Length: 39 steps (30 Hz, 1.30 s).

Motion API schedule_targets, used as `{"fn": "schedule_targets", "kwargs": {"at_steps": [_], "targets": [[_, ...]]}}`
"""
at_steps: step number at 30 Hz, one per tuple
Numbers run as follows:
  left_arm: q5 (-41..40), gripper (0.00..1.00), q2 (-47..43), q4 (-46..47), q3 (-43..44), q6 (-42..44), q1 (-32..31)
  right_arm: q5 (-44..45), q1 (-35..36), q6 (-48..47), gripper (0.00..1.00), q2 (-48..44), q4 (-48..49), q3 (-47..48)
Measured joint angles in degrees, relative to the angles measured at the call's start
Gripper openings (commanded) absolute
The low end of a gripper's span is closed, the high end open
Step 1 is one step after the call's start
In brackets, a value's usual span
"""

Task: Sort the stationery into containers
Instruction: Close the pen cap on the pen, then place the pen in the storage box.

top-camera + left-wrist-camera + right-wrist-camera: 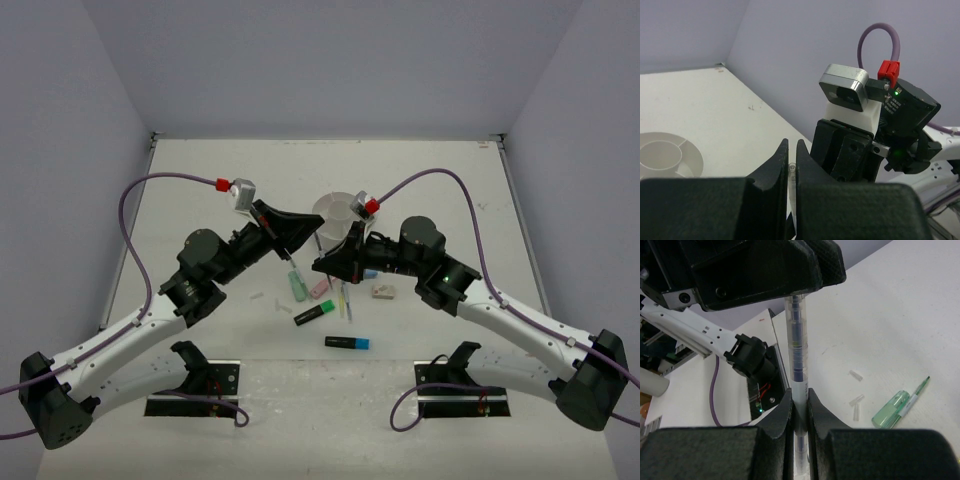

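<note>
Robotics lab, enclosed bench cell.
Bare white table (200,180) boxed in by plain lavender-grey walls (330,60) at its far, left and right edges; no furniture or decoration in view. Two robot arms, left arm (130,330) and right arm (520,315), fixed at the table's near edge on black mounting brackets (195,385) near its two near corners. Purple cables (150,185) loop loose over the table to red plugs at the wrists. Small silver-faced camera module (844,90) mounted on a wrist; green status light (896,92) lit beside it.
</note>
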Motion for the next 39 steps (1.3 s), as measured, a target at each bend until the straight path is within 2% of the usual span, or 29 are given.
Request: {"fn": "schedule_targets", "kwargs": {"at_steps": [5,10,14,19,26,27,28,29,31,32,36,39], "targets": [[-3.73,0.0,0.7,6.17,-1.93,-2.09,0.93,-3.69,-2.79,0.12,0.0,4.09,-3.85,5.96],[-9.75,0.0,0.74,13.47,-4.6,-3.26,2.1,-10.75,-5.32,0.08,0.0,13.03,-10.09,17.17],[-12.04,0.0,0.75,14.78,-5.2,-3.44,2.1,-13.34,-5.44,0.12,0.0,16.38,-10.41,19.86],[-12.82,0.0,0.8,11.69,-4.4,-1.55,2.09,-14.06,-5.72,-0.68,0.0,17.57,-10.38,19.73],[-9.15,0.0,1.33,-1.46,3.93,6.89,1.94,-14.31,-4.9,-3.4,0.0,19.71,-6.49,19.61],[-9.16,0.02,1.32,-3.03,4.78,7.69,1.91,-14.23,-4.83,-3.47,0.0,19.88,-5.71,19.44],[-9.54,0.1,1.26,-4.43,5.47,8.24,1.85,-14.02,-4.81,-3.55,0.0,19.89,-5.09,19.16],[-10.01,0.24,1.16,-5.85,6.1,8.64,1.73,-13.75,-4.81,-3.63,0.0,19.86,-4.52,18.81],[-12.39,0.83,0.56,-9.01,6.93,8.78,1.09,-12.16,-4.84,-3.86,0.0,19.83,-3.26,17.88],[-13.72,0.97,-0.03,-11.01,7.18,8.63,0.52,-10.29,-5.08,-3.9,0.0,19.82,-2.66,17.37],[-20.02,1.0,-2.51,-20.27,8.43,7.04,-1.99,0.29,-8.22,-4.83,0.0,19.83,-1.03,15.58],[-28.44,1.0,-1.66,-27.85,13.76,4.63,-2.12,8.56,-10.19,-6.15,0.0,19.81,-0.62,14.22]]}}
